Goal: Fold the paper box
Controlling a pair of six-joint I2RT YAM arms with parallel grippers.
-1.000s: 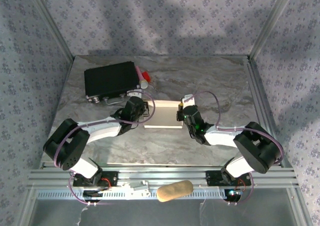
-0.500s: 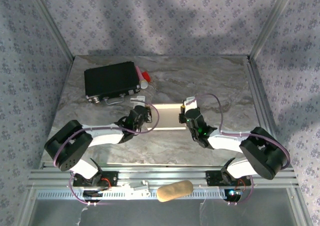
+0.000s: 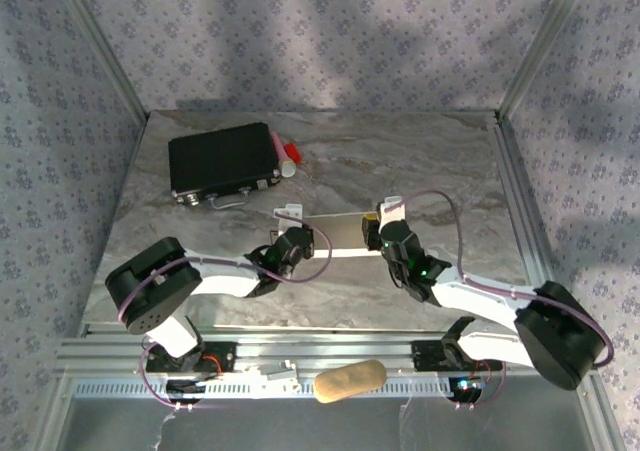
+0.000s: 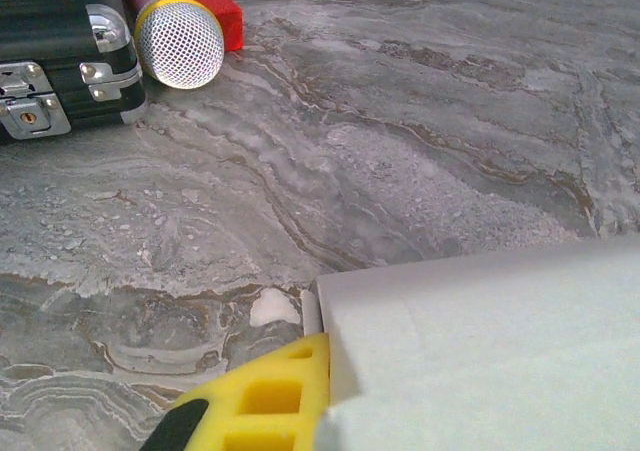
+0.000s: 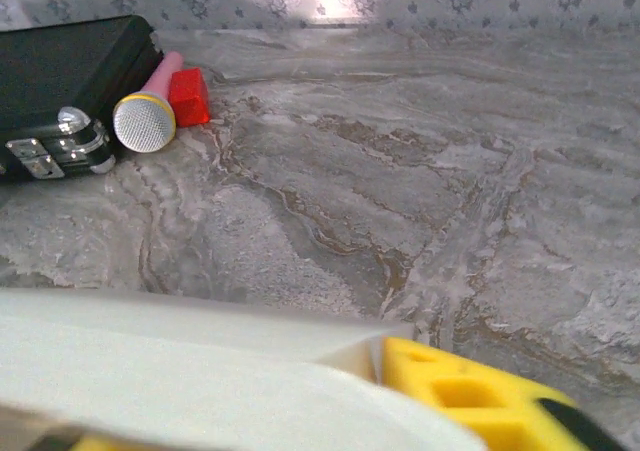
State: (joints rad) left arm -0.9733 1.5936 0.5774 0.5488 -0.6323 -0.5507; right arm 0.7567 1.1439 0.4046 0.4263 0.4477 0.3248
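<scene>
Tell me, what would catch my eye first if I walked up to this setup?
Probably the two robot arms, the left arm and the right arm, reaching in to meet at a white paper box in the middle of the marbled table. After that, the black case at the far left, with a pink microphone and a red block lying right beside it.

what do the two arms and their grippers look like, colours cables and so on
The left arm and right arm match: white links between bulky rounded black joint housings, each trailed by a thin purple cable looping free near the wrist. The left gripper finger and right gripper finger are bright yellow moulded plastic with square cut-outs and a black patch.
</scene>
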